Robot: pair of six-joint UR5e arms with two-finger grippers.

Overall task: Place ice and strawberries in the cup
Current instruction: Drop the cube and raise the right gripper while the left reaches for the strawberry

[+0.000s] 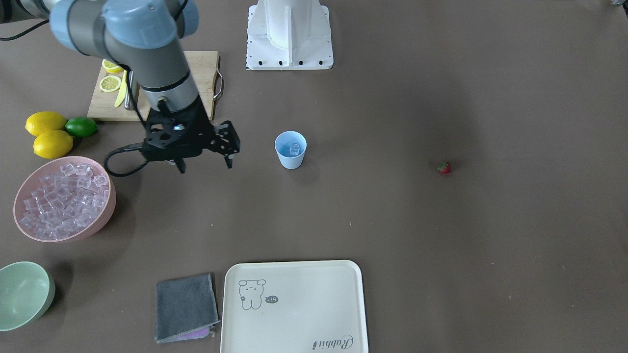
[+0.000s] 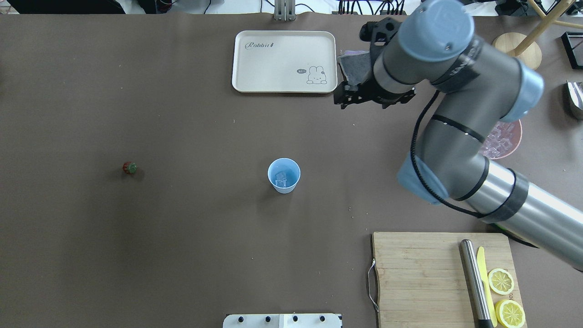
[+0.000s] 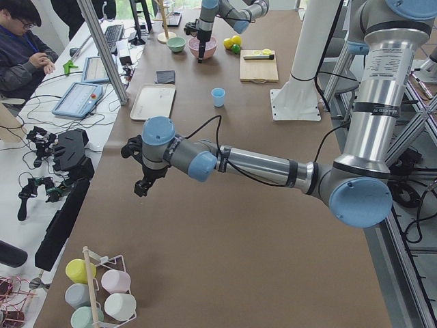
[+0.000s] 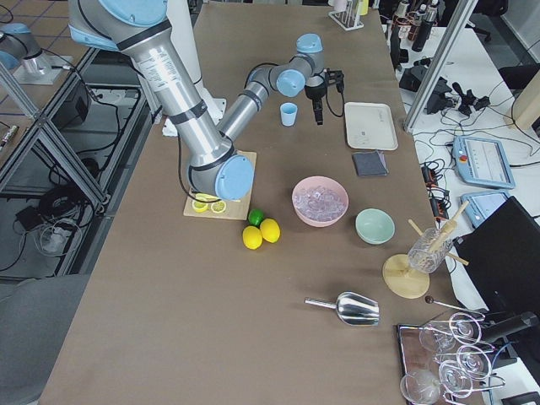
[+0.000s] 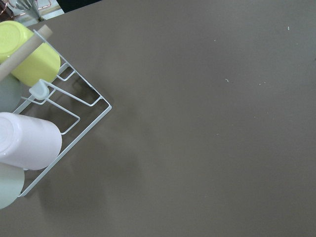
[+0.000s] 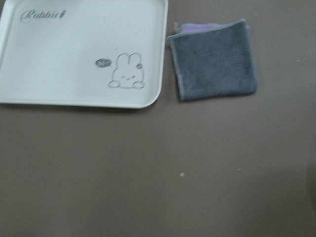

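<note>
The light blue cup (image 1: 290, 149) stands upright mid-table, also in the overhead view (image 2: 283, 175), with an ice cube (image 1: 294, 149) inside it. More ice (image 1: 64, 196) fills the pink bowl (image 1: 109, 211). The tiny red strawberry (image 1: 444, 167) lies alone on the table, far from the cup; it also shows in the overhead view (image 2: 130, 167). My right gripper (image 1: 205, 164) hangs open and empty above the table, between the pink bowl and the cup. My left gripper (image 3: 140, 186) shows only in the exterior left view, over bare table far from the cup; I cannot tell whether it is open or shut.
A cream tray (image 1: 294, 306) and a folded grey cloth (image 1: 185, 307) lie across the table from me. Two lemons (image 1: 49, 135), a lime (image 1: 81, 126), a cutting board (image 1: 206, 68) with lemon slices and a pale green bowl (image 1: 22, 294) are on my right. A cup rack (image 5: 39, 113) is off to the side of my left wrist.
</note>
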